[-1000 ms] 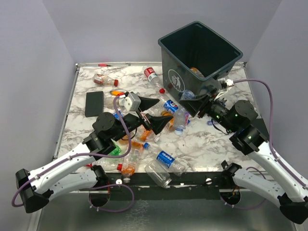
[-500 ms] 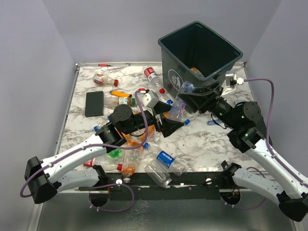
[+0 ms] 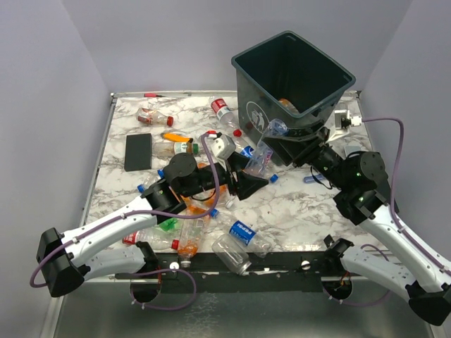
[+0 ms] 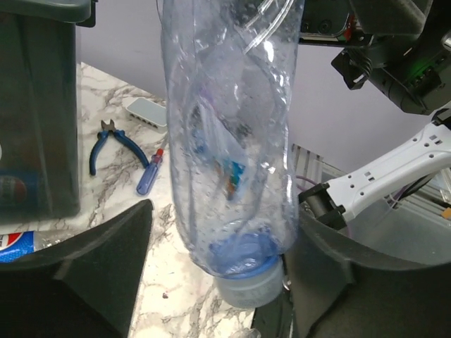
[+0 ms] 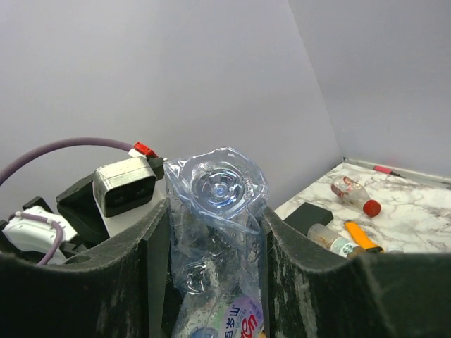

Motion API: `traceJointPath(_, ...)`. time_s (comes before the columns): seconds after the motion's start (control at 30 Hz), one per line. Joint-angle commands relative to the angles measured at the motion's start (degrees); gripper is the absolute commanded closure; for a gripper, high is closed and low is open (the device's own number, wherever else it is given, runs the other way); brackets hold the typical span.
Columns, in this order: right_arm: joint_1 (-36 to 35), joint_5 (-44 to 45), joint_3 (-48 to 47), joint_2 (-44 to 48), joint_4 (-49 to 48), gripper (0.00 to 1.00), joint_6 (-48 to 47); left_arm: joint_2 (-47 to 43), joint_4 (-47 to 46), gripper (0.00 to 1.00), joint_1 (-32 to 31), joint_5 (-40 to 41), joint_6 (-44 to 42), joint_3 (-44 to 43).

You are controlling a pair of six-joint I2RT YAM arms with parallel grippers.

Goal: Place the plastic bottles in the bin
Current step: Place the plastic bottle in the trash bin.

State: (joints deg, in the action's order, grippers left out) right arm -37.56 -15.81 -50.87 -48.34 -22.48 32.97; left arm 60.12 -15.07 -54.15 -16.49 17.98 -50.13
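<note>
Currently, the right gripper (image 5: 215,218) is clamping a crumpled clear bottle (image 4: 232,141) in the air just beside the bin (image 3: 271,105). The left gripper (image 4: 222,232) is straddling the bottle's capped end, jaws parted, with a gap showing on one side.

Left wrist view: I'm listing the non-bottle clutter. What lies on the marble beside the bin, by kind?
Blue-handled pliers: 1
Small blue tool, red tip: 1
Pale flat block: 1
Total: 3
</note>
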Motion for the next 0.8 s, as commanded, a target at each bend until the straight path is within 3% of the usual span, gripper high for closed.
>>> traceJointPath(0.0,-0.4,1.5,0.1,1.7,-0.9,0.71,-1.5,-1.5,0.8,0.37,-0.2,1.2,-0.1,1.4)
traceJointPath(0.1,-0.5,1.9,-0.1,1.8,0.2,0.71,-2.4,-1.8,1.7,0.52,-0.2,1.4,-0.2,1.7)
traceJointPath(0.23,-0.4,2.2,0.3,1.8,0.3,0.71,-3.1,-1.6,2.4,0.43,-0.2,1.2,0.2,1.5)
traceJointPath(0.3,-0.5,2.4,0.3,1.8,0.4,0.71,-3.2,-1.2,2.8,0.43,-0.2,0.8,0.3,1.0)
traceJointPath(0.4,-0.5,2.3,0.3,1.6,0.6,0.71,-3.4,-0.7,2.9,0.57,-0.2,0.1,0.3,0.7)
traceJointPath(0.53,-0.5,2.1,-0.2,1.4,1.8,0.65,-3.5,-0.3,3.3,0.87,-0.2,-0.5,-0.3,0.3)
traceJointPath(0.6,-0.4,1.2,-1.5,1.2,3.9,0.49,-3.6,-0.3,3.7,1.00,-0.2,-0.4,-0.8,0.2)
traceJointPath(0.7,-0.5,0.1,-4.6,0.7,11.1,0.12,-3.6,-1.2,5.1,1.00,-0.2,1.4,-2.6,-0.2)
traceJointPath(0.73,-0.5,0.2,-6.1,0.5,14.3,0.03,-3.6,-1.7,5.7,1.00,-0.2,2.8,-3.4,-0.5)
traceJointPath(0.77,-0.5,0.7,-7.5,0.6,17.7,0.00,-3.7,-2.4,6.5,1.00,-0.2,4.4,-4.6,-0.8)
